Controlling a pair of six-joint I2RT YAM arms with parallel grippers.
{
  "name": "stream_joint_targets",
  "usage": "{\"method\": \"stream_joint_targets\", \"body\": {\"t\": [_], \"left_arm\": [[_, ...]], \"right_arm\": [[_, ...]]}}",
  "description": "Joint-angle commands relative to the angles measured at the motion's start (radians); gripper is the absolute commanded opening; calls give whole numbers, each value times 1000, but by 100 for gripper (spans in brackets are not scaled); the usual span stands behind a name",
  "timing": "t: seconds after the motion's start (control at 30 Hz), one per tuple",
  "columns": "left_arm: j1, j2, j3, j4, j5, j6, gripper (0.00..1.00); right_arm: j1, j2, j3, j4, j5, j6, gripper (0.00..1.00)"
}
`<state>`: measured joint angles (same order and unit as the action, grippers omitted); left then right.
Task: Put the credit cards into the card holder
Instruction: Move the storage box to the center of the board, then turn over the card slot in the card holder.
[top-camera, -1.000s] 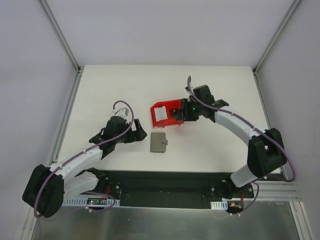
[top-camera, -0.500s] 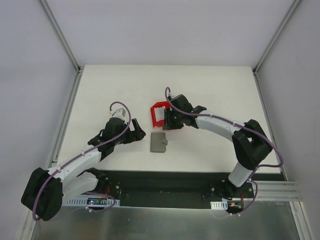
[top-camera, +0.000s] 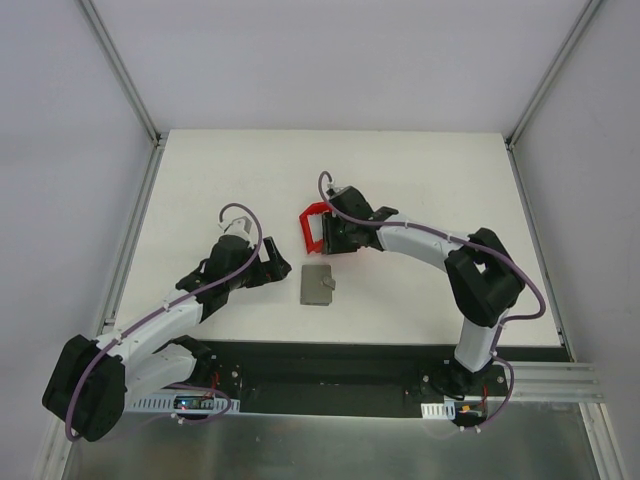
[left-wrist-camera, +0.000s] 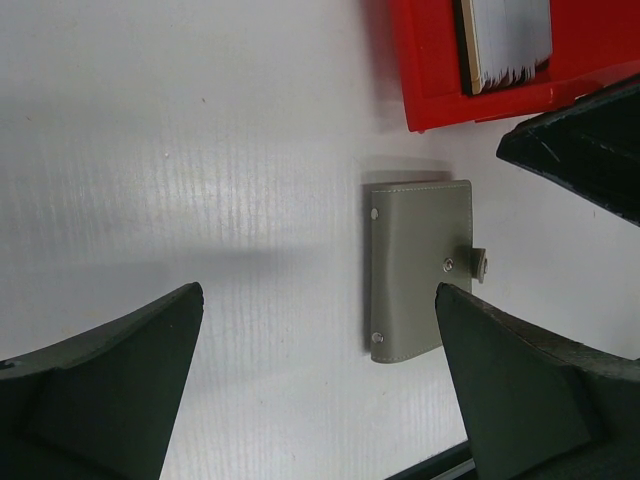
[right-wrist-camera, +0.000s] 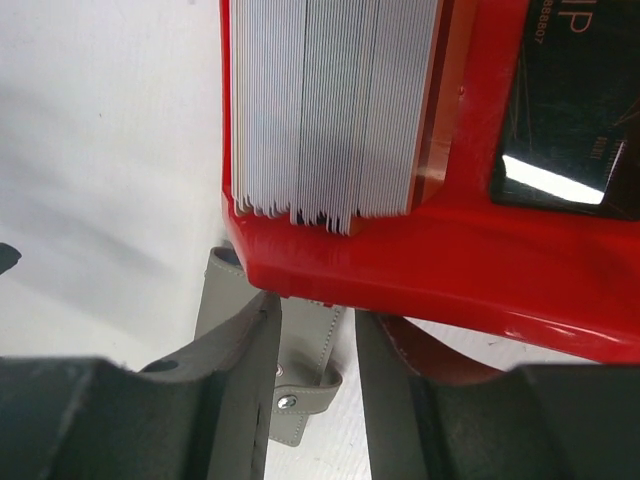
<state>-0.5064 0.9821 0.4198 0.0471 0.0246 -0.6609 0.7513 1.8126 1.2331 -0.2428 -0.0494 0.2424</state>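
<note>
The red bin (top-camera: 310, 228) holds a stack of white cards (right-wrist-camera: 330, 110), a tan card edge (right-wrist-camera: 442, 100) beside the stack, and a dark card (right-wrist-camera: 565, 110) in the compartment beside it. The grey card holder (top-camera: 318, 286) lies shut on the table just in front of the bin, snap strap to its right. It also shows in the left wrist view (left-wrist-camera: 420, 270). My right gripper (top-camera: 336, 236) is over the bin's near side. In its own view the right gripper (right-wrist-camera: 312, 310) has jaws a narrow gap apart with nothing between them. My left gripper (top-camera: 274, 268) is wide open and empty, left of the holder.
The bin's stack of cards also shows at the top of the left wrist view (left-wrist-camera: 505, 40). The right gripper's dark body (left-wrist-camera: 590, 140) shows just beyond the holder. The black base rail (top-camera: 330, 365) runs along the near table edge.
My right gripper has swung left, from the bin's right side to over the bin's near part. The left arm has barely moved. The bin and holder lie where they were.
</note>
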Motion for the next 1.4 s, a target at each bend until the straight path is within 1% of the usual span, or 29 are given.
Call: {"method": "stream_joint_targets", "body": {"t": [0.0,0.13,0.2,0.33,0.37,0.47,0.53,0.6,0.63,0.73,0.87,0.97,1.17,1.37], "left_arm": [[3,13,17,5,20,27,99],[3,26,23,5,37,35,99],[3,36,28,4,49,47,99],[3,55,36,5,70,58,99],[2,56,36,7,66,57,99],[3,67,37,5,49,43,99],[3,75,40,5,47,37,99],[3,82,43,5,49,34,99],[3,89,45,5,51,34,99],[3,96,47,5,57,29,99],[3,89,45,5,57,21,99],[3,87,43,5,52,17,99],[2,79,40,5,51,12,99],[3,70,33,5,46,9,99]], "right_arm": [[-1,17,74,-13,34,-28,38],[-3,22,85,-21,16,-49,40],[-4,8,83,-33,-19,-54,40],[14,-82,-10,-27,-52,6,43],[22,-102,-32,-27,-52,23,47],[54,-156,-76,-41,-6,64,50],[75,-160,-78,-65,29,80,54],[100,-151,-69,-96,43,95,56],[115,-144,-61,-110,90,98,56],[154,-118,-43,-153,153,112,59],[180,-79,-4,-223,226,126,59],[183,-61,2,-205,207,126,60],[184,-19,46,-230,209,124,60],[194,13,71,-269,210,118,54]]}}
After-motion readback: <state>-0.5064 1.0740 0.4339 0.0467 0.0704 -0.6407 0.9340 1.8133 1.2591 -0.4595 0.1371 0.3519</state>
